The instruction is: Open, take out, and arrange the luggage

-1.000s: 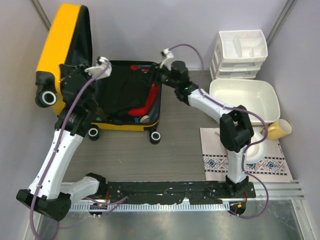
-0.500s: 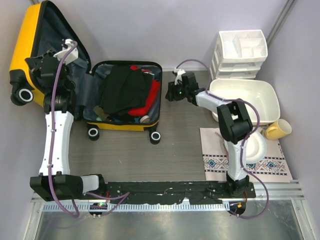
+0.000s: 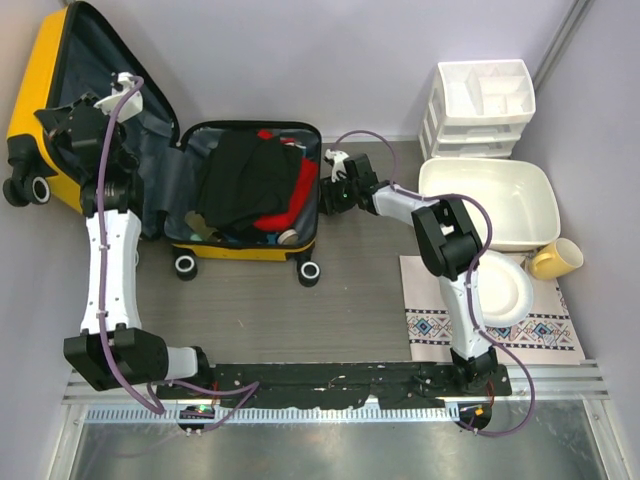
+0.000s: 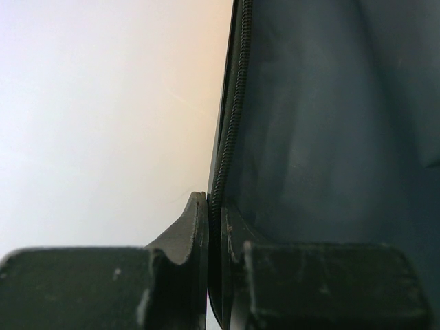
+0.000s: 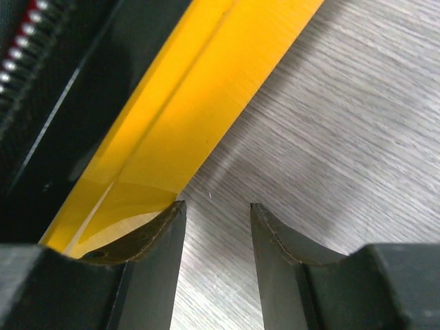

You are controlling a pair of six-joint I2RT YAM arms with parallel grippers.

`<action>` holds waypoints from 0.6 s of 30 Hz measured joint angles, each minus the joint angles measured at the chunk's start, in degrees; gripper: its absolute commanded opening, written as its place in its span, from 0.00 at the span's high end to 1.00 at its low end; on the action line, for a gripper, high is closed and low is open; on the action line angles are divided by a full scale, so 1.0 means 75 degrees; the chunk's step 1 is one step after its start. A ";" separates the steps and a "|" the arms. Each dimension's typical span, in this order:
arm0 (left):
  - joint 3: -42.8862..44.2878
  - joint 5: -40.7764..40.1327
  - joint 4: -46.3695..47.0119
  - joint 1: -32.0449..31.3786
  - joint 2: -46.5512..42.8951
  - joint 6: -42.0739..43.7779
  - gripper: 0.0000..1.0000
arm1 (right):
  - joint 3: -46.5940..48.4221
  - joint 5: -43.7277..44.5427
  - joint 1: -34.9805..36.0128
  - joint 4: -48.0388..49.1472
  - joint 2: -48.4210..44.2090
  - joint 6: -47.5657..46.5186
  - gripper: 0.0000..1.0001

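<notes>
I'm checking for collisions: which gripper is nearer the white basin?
Right. The right gripper hangs open beside the suitcase, on the side facing the white basin; the left gripper is clamped on the raised lid, far across.

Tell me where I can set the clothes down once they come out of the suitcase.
The best patch is the bare table in front of the luggage, bordered by its wheels and the placemat. A narrower strip runs between luggage and basin, but the right gripper sits there. The right side is crowded: basin, drawer organizer, plate, cup.
</notes>
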 measured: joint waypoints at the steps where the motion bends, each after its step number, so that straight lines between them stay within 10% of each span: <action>1: 0.0000 0.0032 0.0023 0.0067 0.0012 0.0009 1.00 | 0.0061 0.0041 0.0023 0.0000 0.0038 -0.0003 0.50; 7: -0.0227 0.0157 0.0402 0.0303 0.0029 0.0233 0.99 | 0.0428 0.0297 0.0274 0.0041 0.0289 -0.0003 0.50; 13: -0.0484 0.0254 0.0889 0.0417 0.0032 0.0408 0.33 | 0.0641 0.0452 0.0621 0.0038 0.0414 -0.0003 0.49; 18: -0.0574 0.0329 0.0883 0.0431 0.0108 0.0364 0.18 | 0.0609 0.0356 0.0854 0.0047 0.0408 0.0035 0.49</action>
